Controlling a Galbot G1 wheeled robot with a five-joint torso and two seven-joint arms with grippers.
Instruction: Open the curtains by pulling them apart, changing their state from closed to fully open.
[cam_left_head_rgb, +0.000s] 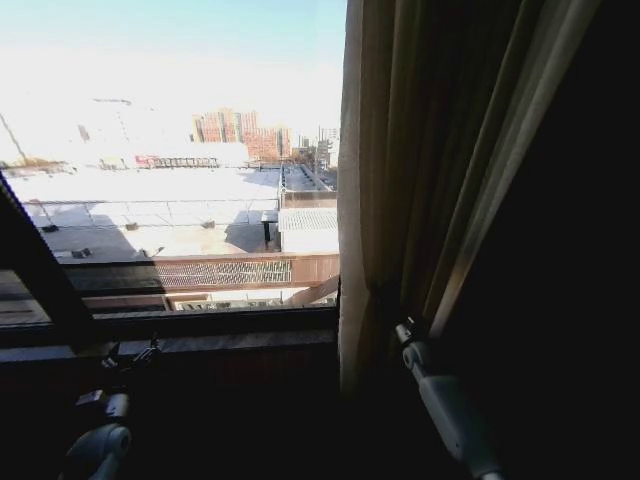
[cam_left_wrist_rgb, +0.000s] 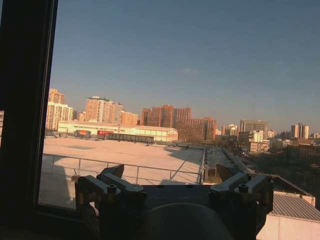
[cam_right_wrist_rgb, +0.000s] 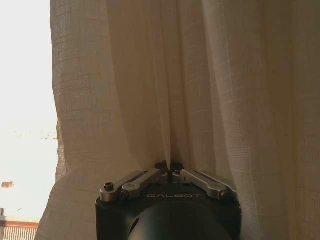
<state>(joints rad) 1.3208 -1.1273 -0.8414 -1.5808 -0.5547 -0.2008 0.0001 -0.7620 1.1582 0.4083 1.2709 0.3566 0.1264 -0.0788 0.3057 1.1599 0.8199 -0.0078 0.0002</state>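
The sheer cream curtain hangs gathered in pleats right of the bare window glass. My right gripper reaches into its lower folds. The right wrist view shows the right gripper shut on a pinched pleat of the curtain, with fabric spreading to both sides. My left gripper sits low at the left by the window sill. In the left wrist view the left gripper is open and faces the glass, with nothing between its fingers.
A dark window frame post slants at the far left, and the dark sill runs below the glass. Deep shadow lies right of the sheer fabric. Rooftops and city buildings lie outside.
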